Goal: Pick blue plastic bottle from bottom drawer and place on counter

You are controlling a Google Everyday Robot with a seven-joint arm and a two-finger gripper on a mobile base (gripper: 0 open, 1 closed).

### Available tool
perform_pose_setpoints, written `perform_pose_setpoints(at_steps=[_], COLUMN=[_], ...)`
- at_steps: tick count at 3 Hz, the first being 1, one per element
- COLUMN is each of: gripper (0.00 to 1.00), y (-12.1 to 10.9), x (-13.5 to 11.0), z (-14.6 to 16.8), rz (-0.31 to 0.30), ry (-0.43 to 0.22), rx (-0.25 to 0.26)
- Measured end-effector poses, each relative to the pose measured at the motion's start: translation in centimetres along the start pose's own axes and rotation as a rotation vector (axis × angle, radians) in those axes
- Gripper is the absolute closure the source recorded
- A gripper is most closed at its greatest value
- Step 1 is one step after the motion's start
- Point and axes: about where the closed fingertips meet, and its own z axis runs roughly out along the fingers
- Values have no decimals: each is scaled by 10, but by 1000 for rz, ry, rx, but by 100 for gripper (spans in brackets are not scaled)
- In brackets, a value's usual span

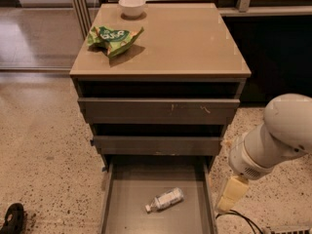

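One blue plastic bottle (165,199) lies in bottom drawer (130,206) | claw (232,195) right of drawer | grip: open

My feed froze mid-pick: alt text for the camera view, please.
The bottle lies on its side in the open bottom drawer, untouched. The gripper hangs just outside the drawer's right wall. On the counter sit a green bag and a white bowl.
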Motion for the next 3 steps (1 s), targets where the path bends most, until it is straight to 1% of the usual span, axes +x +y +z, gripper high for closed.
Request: perform_pose_setpoints(at_steps=[1, 2, 3], gripper=[0, 0, 0], y=[1, -5, -9], x=[18, 30, 34], z=[63, 113, 168], rz=[85, 153, 219], ry=[-4, -28, -108], rx=[2, -6, -62])
